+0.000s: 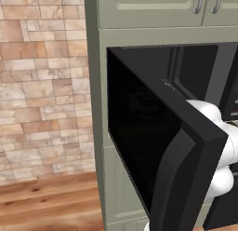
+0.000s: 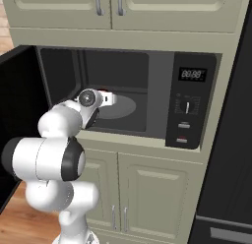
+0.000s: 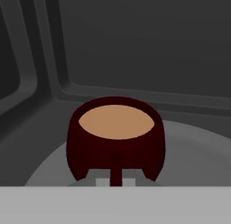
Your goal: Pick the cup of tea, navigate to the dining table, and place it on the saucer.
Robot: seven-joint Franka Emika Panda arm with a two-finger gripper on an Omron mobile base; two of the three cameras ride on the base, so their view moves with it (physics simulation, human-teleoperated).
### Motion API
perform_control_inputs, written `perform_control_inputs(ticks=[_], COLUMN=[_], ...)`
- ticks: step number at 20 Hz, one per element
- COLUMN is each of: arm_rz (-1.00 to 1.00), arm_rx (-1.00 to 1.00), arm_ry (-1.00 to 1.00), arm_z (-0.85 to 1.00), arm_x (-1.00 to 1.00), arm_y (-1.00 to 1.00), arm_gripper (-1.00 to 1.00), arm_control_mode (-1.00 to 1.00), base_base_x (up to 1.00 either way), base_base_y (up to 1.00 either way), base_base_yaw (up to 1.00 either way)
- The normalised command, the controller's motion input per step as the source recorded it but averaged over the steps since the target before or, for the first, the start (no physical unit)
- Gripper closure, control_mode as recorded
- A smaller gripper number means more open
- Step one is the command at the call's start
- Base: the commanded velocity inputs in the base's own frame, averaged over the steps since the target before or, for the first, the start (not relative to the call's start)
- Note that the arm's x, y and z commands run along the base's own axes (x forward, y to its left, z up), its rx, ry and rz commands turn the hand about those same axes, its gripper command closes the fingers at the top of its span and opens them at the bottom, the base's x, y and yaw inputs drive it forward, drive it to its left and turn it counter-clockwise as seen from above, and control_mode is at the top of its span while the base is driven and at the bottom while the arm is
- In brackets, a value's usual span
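The cup of tea (image 3: 115, 144) is a dark maroon cup full of brownish tea, standing on the grey turntable plate (image 3: 194, 160) inside the open microwave. Its handle faces the hand camera. My gripper (image 3: 116, 181) sits at the cup's near side, shut on that handle, with a pale fingertip (image 3: 103, 182) on either side. From the right base view, my arm reaches into the microwave cavity, and the gripper (image 2: 112, 98) is over the plate (image 2: 125, 107). A sliver of the red cup (image 2: 102, 90) peeks above the hand. The dining table and the saucer are out of view.
The microwave's black door (image 1: 153, 141) swings open to the left, close beside my arm. Its control panel (image 2: 189, 100) is on the right. Cream cabinets (image 2: 147, 189) lie above and below. A tall black appliance (image 2: 231, 164) stands at the right. Wooden floor (image 1: 46, 202) lies at the left.
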Motion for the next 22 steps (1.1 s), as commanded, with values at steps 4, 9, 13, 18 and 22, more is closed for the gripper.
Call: perform_control_inputs(ticks=[4, 9, 13, 18, 22], arm_rz=[0.0, 0.0, 0.0, 0.0, 0.0], arm_rx=[0.0, 0.0, 0.0, 0.02, 0.0], arm_ry=[0.0, 0.0, -0.03, -0.04, 0.0], arm_z=[0.0, -0.01, 0.0, 0.08, 0.39], arm_x=[0.0, -0.11, -0.55, -0.74, -0.67], arm_y=[0.0, -0.01, -0.04, 0.0, -0.03], arm_gripper=[1.0, 1.0, 1.0, 1.0, 1.0], arm_control_mode=[-1.0, -1.0, -1.0, -1.0, -1.0], base_base_x=[0.0, 0.0, 0.0, 0.0, 0.0], base_base_y=[0.0, 0.0, 0.0, 0.0, 0.0], base_base_yaw=[0.0, 0.0, 0.0, 0.0, 0.0])
